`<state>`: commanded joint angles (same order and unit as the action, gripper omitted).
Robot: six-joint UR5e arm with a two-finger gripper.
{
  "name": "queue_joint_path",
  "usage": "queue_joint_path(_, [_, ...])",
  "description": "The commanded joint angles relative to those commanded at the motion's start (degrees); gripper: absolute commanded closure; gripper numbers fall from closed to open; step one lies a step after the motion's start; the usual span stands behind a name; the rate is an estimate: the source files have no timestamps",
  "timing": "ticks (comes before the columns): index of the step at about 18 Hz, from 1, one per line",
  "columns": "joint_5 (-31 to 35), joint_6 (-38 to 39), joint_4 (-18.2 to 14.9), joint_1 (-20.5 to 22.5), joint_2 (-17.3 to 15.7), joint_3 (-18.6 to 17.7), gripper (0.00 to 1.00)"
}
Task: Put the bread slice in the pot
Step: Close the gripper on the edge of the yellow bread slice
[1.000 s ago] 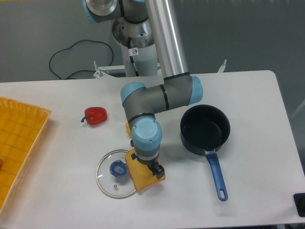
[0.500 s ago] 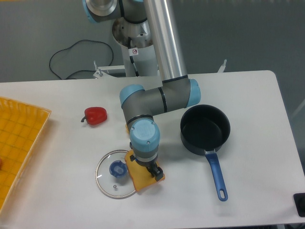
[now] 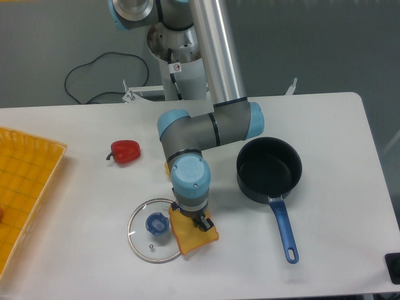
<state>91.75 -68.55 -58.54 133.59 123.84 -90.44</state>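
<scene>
My hand (image 3: pixel 201 220) is down on the bread slice (image 3: pixel 195 236), which lies partly on the glass lid (image 3: pixel 153 239); my wrist hides how far the fingers are open, so I cannot tell if I have it. If my hold is thin, the slice could slip or drag the lid. The pot (image 3: pixel 269 169) sits open to the right across bare table, only its handle (image 3: pixel 284 231) juts toward the front edge.

Bread slice (image 3: pixel 194 237) lies partly on the lid (image 3: pixel 153 239) to its left; pot (image 3: pixel 269 169) right.
</scene>
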Motion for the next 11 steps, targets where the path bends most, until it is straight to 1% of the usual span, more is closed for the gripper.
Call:
queue_joint_path(8, [0.1, -0.09, -0.26, -0.09, -0.26, 0.09, 1.0])
queue_joint_path(9, [0.18, 0.0, -0.7, -0.09, -0.35, 0.35, 1.0])
queue_joint_path(11, [0.09, 0.0, -2.97, 0.17, -0.7, 1.57, 1.0])
